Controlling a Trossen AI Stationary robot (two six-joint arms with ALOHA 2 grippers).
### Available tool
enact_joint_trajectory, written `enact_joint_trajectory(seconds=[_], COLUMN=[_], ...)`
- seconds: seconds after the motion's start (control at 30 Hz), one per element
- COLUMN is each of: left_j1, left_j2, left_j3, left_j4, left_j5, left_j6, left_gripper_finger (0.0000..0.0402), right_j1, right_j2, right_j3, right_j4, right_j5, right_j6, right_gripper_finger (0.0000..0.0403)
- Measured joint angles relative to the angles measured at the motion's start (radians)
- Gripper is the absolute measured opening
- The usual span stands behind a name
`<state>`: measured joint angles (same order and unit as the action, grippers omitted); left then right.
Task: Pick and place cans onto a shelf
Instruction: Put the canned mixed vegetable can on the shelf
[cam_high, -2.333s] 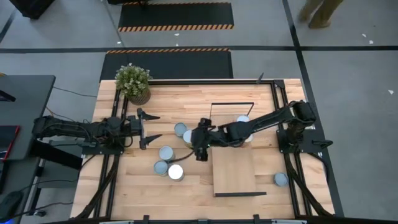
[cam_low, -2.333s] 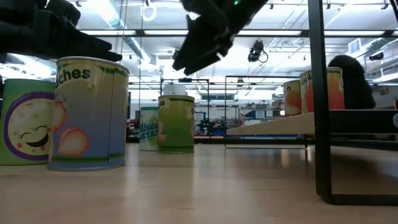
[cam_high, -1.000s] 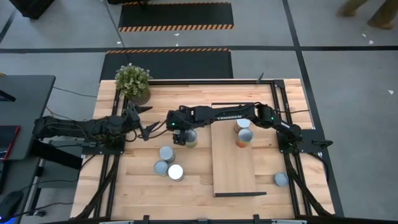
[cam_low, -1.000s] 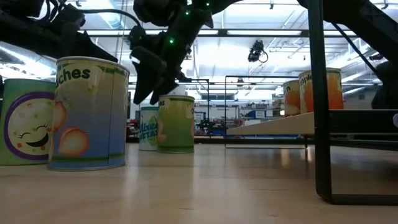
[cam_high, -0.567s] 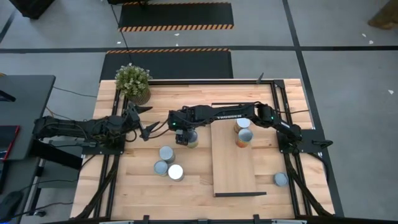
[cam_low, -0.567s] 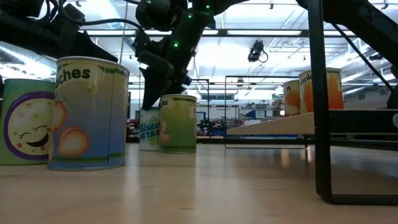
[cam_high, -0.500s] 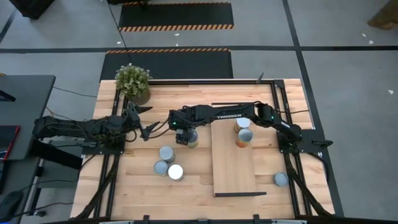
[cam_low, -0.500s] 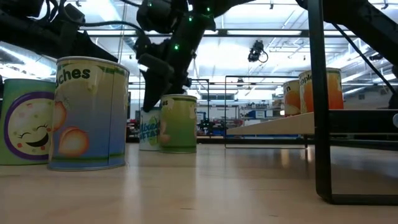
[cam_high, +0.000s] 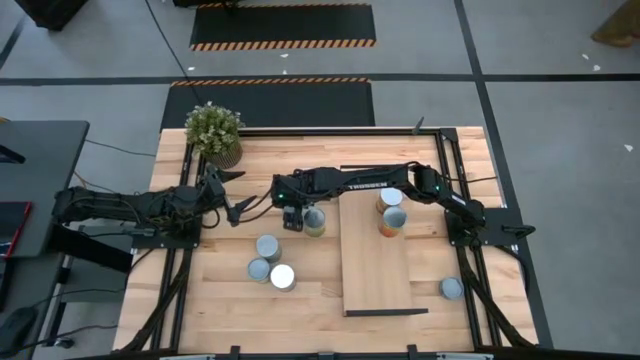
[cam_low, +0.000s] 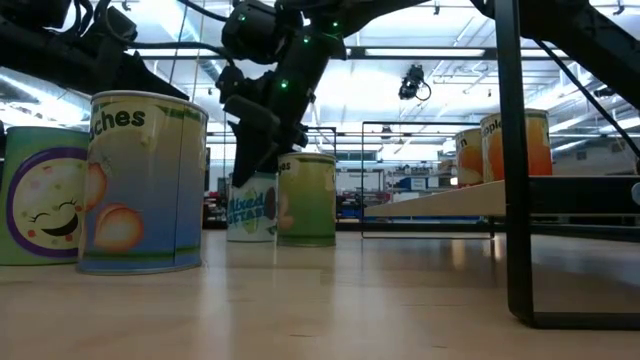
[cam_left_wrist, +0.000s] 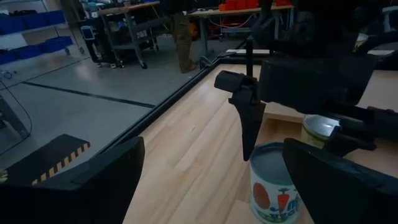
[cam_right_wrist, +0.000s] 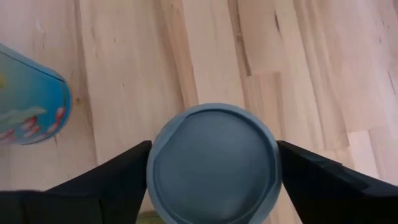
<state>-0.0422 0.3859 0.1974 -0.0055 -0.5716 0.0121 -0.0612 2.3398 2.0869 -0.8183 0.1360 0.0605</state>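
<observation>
My right gripper (cam_right_wrist: 213, 148) reaches across to the table's middle and stands over a blue vegetable can, closing on it. A green can (cam_low: 305, 200) with a silvery top (cam_right_wrist: 213, 165) stands just beside it. Three more cans (cam_high: 267, 245) stand nearer the front edge, and one (cam_high: 452, 288) stands at the right. The shelf (cam_high: 377, 265) lies right of centre with two cans (cam_high: 392, 221) at its far end. My left gripper (cam_high: 235, 200) waits open at the left, touching nothing. My right gripper has the vegetable can between its two fingers (cam_right_wrist: 118, 180), one on each side of the can's rim (cam_right_wrist: 154, 155). The fingers come from above, slanting down from the table's right. The can stands upright with its base on the table (cam_low: 305, 243).
A potted plant (cam_high: 215, 130) stands at the far left corner. In the low view a peaches can (cam_low: 145, 180) and a can with a smiling face (cam_low: 40, 195) stand close to the camera. Black frame rails (cam_high: 450, 170) run along the table's sides.
My right gripper has come down around the vegetable can's top and has shifted a little away from the shelf. The green can has slid a short way toward the table's right, away from the blue can, staying upright on the table.
</observation>
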Motion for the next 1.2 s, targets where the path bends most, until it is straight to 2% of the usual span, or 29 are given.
enact_joint_trajectory(seconds=[0.13, 0.27, 0.57, 0.8, 1.2], left_j1=[0.0, 0.0, 0.0, 0.0, 0.0], left_j2=[0.0, 0.0, 0.0, 0.0, 0.0], left_j3=[0.0, 0.0, 0.0, 0.0, 0.0], left_j4=[-0.002, -0.006, -0.008, -0.008, -0.008], left_j5=[0.0, -0.019, -0.045, -0.045, -0.045], left_j6=[0.001, 0.002, 0.002, 0.002, 0.0], left_gripper_finger=[0.0386, 0.0386, 0.0386, 0.0386, 0.0386], right_j1=[0.001, 0.0, 0.003, 0.035, 0.135], right_j2=[0.0, -0.016, -0.161, -0.252, -0.265], right_j3=[0.0, 0.0, 0.058, 0.058, 0.01], right_j4=[0.003, -0.006, -0.154, -0.377, -0.717], right_j5=[0.0, 0.002, 0.152, 0.273, 0.276], right_j6=[-0.008, -0.037, -0.056, 0.064, 0.298], right_gripper_finger=[0.0311, 0.0306, 0.0309, 0.0309, 0.0309])
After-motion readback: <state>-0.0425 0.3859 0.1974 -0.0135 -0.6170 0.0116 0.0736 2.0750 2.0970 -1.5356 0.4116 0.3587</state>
